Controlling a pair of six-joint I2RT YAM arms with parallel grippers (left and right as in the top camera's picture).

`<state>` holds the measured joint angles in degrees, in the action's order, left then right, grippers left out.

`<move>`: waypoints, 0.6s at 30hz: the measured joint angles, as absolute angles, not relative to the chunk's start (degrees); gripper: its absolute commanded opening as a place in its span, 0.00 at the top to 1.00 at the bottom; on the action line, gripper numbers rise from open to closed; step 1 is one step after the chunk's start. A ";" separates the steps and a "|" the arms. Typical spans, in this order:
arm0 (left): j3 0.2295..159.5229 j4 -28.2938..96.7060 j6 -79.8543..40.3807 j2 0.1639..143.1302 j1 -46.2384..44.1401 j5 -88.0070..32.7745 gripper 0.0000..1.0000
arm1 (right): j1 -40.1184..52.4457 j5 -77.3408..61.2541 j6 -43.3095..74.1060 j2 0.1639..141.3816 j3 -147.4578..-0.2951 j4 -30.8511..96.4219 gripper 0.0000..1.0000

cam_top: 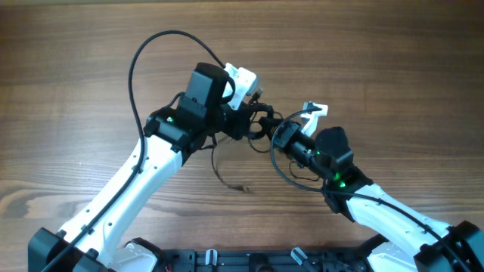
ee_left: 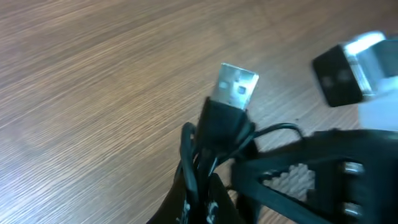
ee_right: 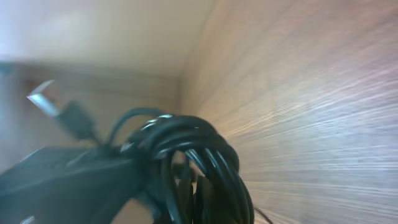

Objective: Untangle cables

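The left gripper (cam_top: 257, 121) and right gripper (cam_top: 276, 134) each pinch the cables (ee_right: 186, 162), a coiled knot bunched between them, its USB plug (ee_left: 237, 86) jutting beyond the left gripper. Separating them seems barely started.

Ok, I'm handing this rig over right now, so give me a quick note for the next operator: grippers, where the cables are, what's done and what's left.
Grippers: the left gripper is shut on the cables, just below a silver-tipped plug. The right gripper is shut on the same clump, close beside the left one.
Cables: bunched in loops between the two grippers above the table. A loose strand trails down toward the wood.
Done: the cables are picked up and gripped by both arms.
Left: the clump is not yet undone. It needs teasing apart, then each cable laid down separately.
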<state>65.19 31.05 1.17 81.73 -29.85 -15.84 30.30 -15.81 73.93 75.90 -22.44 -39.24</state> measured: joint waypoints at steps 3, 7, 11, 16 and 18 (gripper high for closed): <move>65.21 30.30 1.15 81.78 -30.52 -20.08 0.96 | 30.30 -13.74 74.41 75.92 -22.44 -38.33 0.94; 65.21 30.33 1.15 81.78 -32.47 -23.75 0.96 | 30.41 -12.34 74.65 75.92 -22.44 -38.30 0.80; 65.21 29.89 0.05 81.78 -32.71 -23.42 0.96 | 30.55 -11.84 74.85 75.90 -22.33 -38.81 0.40; 65.21 30.13 -9.30 81.76 -24.91 -20.14 0.96 | 27.66 -13.08 70.65 75.90 -22.33 -39.62 0.00; 65.21 30.06 -13.63 81.76 -20.67 -19.40 0.96 | 25.82 -14.24 69.52 75.90 -22.33 -39.64 0.00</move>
<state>65.21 30.06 -13.63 81.76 -20.67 -19.40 25.82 -14.24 69.52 75.90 -22.33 -39.64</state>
